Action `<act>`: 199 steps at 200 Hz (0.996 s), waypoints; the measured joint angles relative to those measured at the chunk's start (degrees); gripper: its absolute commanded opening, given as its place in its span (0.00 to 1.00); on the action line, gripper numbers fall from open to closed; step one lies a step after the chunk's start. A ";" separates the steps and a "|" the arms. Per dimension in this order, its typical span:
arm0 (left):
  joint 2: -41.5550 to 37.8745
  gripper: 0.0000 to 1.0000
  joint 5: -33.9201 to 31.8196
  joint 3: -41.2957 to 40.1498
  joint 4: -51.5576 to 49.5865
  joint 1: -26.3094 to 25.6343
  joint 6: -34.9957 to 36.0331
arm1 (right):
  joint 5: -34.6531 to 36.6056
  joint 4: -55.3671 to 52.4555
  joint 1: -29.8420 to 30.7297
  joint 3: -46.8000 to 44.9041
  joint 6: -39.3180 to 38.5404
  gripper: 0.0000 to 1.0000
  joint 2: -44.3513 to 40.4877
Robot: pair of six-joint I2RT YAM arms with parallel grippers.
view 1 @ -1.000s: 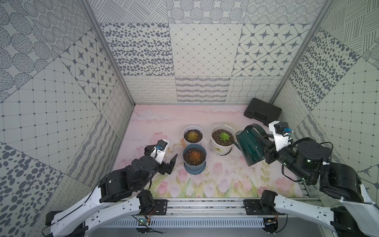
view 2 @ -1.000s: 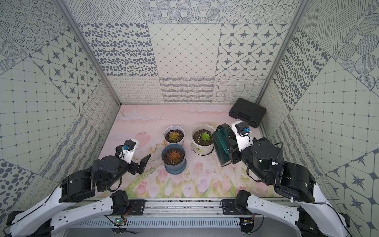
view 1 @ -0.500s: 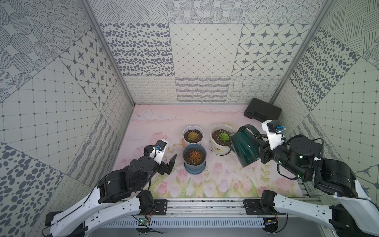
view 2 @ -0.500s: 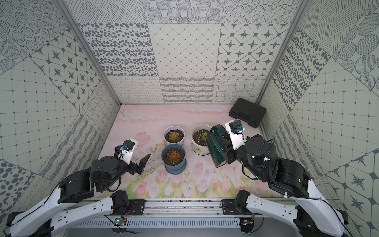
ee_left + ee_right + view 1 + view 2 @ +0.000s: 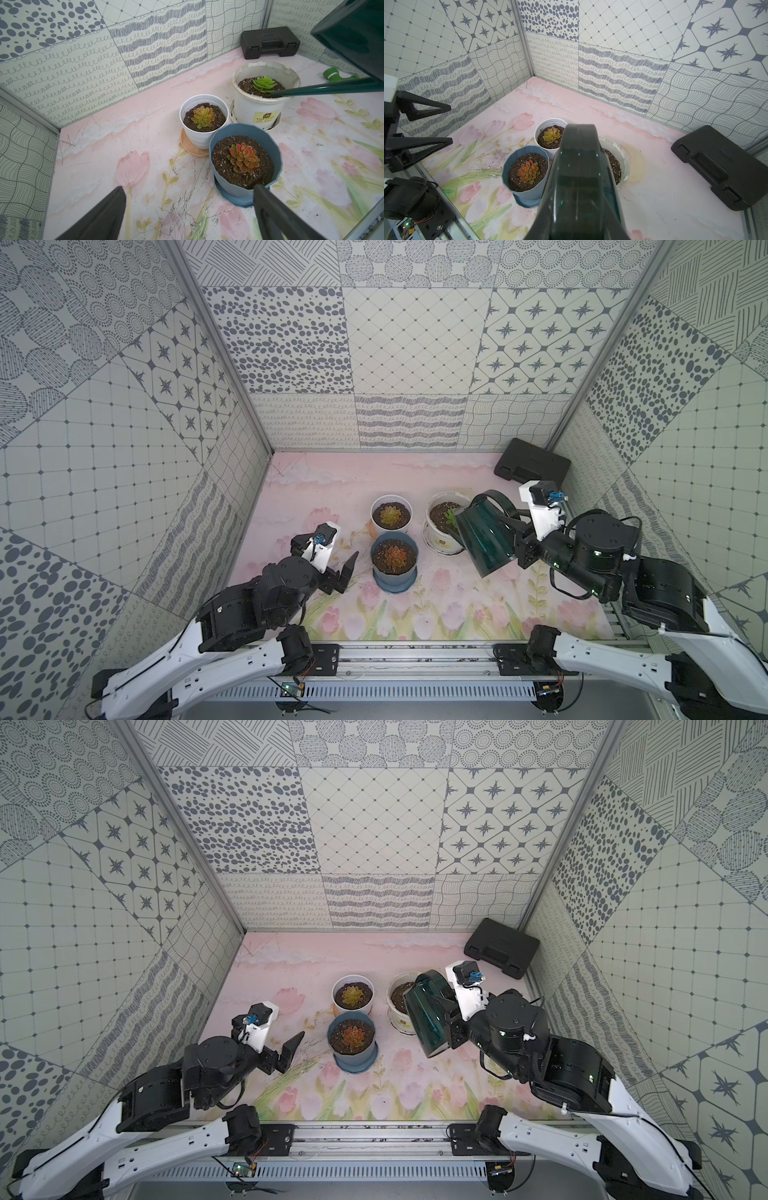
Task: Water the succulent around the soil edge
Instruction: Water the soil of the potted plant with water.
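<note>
A green succulent (image 5: 450, 515) (image 5: 264, 83) grows in dark soil in a large white pot (image 5: 440, 542) (image 5: 249, 106). My right gripper (image 5: 518, 549) is shut on a dark green watering can (image 5: 486, 539) (image 5: 428, 1019) (image 5: 579, 176), which is lifted and tipped toward that pot. In the left wrist view its long spout (image 5: 324, 88) reaches over the pot rim, and the tip sits at the soil beside the plant. The can hides the right jaws in the right wrist view. My left gripper (image 5: 188, 209) hangs open and empty, well above the table, to the left of the blue pot.
A small white pot (image 5: 390, 514) with a yellow-orange succulent and a blue pot (image 5: 394, 558) with a red-orange one stand close left of the large pot. A black case (image 5: 532, 466) lies in the back right corner. A green hose fitting (image 5: 336, 75) lies behind the can.
My right arm has carried the watering can left toward the large white pot, so its body now overlaps the pot's right side. The left arm has not moved.
</note>
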 measured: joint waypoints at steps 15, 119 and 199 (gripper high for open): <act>0.00 0.99 0.00 0.00 0.00 0.00 0.00 | -0.04 1.20 0.00 -0.20 -0.57 0.00 0.46; -0.90 0.99 0.09 -0.81 0.00 0.83 0.35 | -0.22 8.39 -0.02 -2.71 -3.39 0.00 3.23; -0.50 0.99 1.57 -0.96 0.00 1.66 0.33 | 1.55 12.28 -0.39 -3.93 -6.88 0.00 4.87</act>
